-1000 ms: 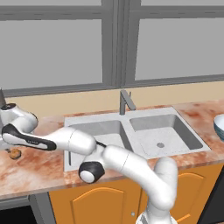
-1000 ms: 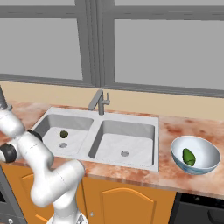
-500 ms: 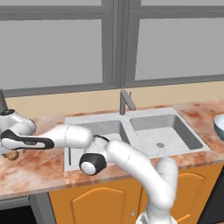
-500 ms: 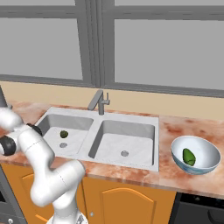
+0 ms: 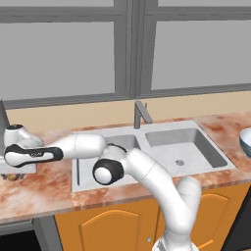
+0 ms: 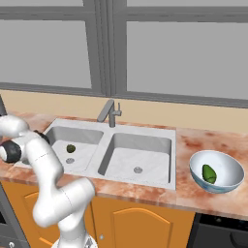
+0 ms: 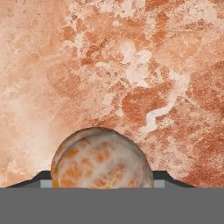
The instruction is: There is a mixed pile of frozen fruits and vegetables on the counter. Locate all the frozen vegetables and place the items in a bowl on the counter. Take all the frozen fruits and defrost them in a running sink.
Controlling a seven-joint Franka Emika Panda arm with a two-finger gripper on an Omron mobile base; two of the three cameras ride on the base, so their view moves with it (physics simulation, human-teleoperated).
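Bowl [image 6: 232, 181]: pale, dark-rimmed, on the desk [image 6: 193, 191] to the right of the sink [image 6: 116, 152]; its edge also shows at the right border of the left base view.
Green oblong piece [image 6: 209, 173]: lying inside the bowl. Judged as one vegetable delivered.
Dark olive ball [image 6: 70, 148]: in the left basin of the sink, just above the round drain. Judged as one fruit delivered.
Orange-tan ball [image 7: 101, 158]: on the reddish marbled desk, directly in front of the hand camera, between the two dark finger tips. Not yet in the sink.
Gripper [image 5: 13, 172]: at the far left end of the desk, pointing down at that ball.
Jaws: one tip shows on each side of the ball, close to it; whether they press on it or merely flank it cannot be told.
Mushroom: location not established from these views; judged as remaining to be bowled.
Faucet [image 6: 110, 112]: grey, angular, behind the basins; no stream of water can be made out, so running water is unconfirmed.
Progress, as judged: roughly half; one fruit and one vegetable placed, one fruit being taken up, one vegetable outstanding.
Obscured: lower half of the ball cut off by the bottom of the hand view; the gripper's tips in the left base view are small and partly hidden behind the hand.
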